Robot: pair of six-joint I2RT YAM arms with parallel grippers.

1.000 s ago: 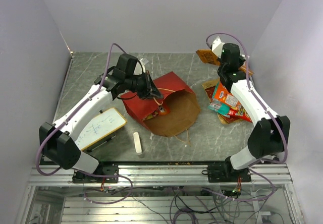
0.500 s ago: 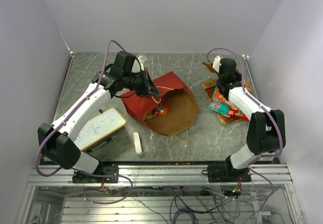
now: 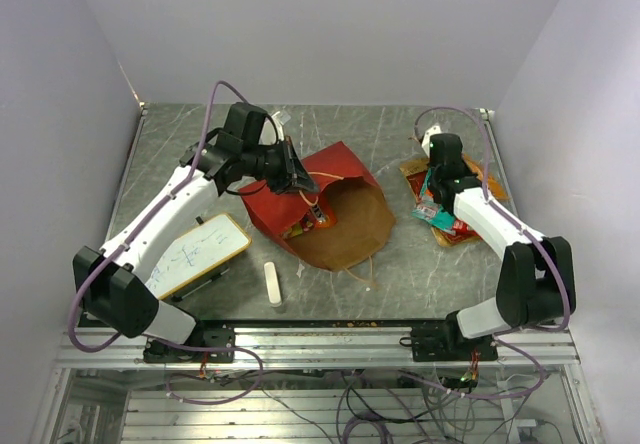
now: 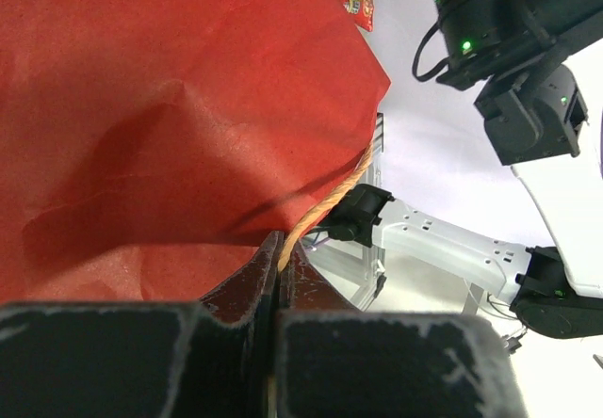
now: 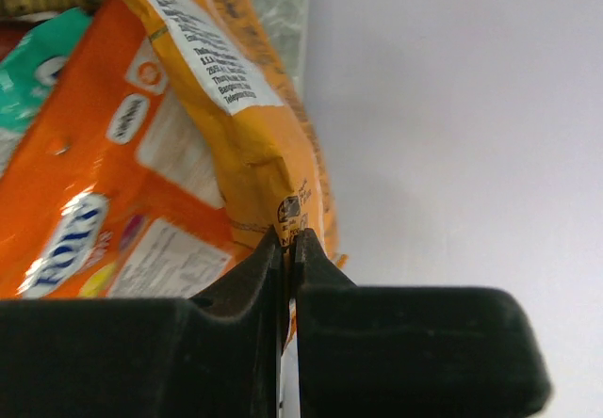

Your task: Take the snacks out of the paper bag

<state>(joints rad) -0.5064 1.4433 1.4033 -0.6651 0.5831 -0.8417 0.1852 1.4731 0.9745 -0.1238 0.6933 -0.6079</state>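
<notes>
Left end effector: pinched almost shut on the tan handle of the bag, at the bag's far-left rim.
Bag: lies on its side mid-surface, with the red outside up. The brown inside shows through the open mouth, which faces near-right. A second handle trails on the surface at the near side.
Inside the bag: red and yellow packets show just within the left of the mouth (how many cannot be told).
Right end effector: clamped on the edge of an orange packet, with its fingers all but meeting on the foil.
Pile: orange, red and teal snacks heaped at the right of the surface, well apart from the bag. The right end effector is held above the pile's far part, and the orange packet lies across another orange one (wrist view).
Whiteboard: near left, beside the left arm.
Eraser: small white bar between the whiteboard and the bag, close to the near edge.
</notes>
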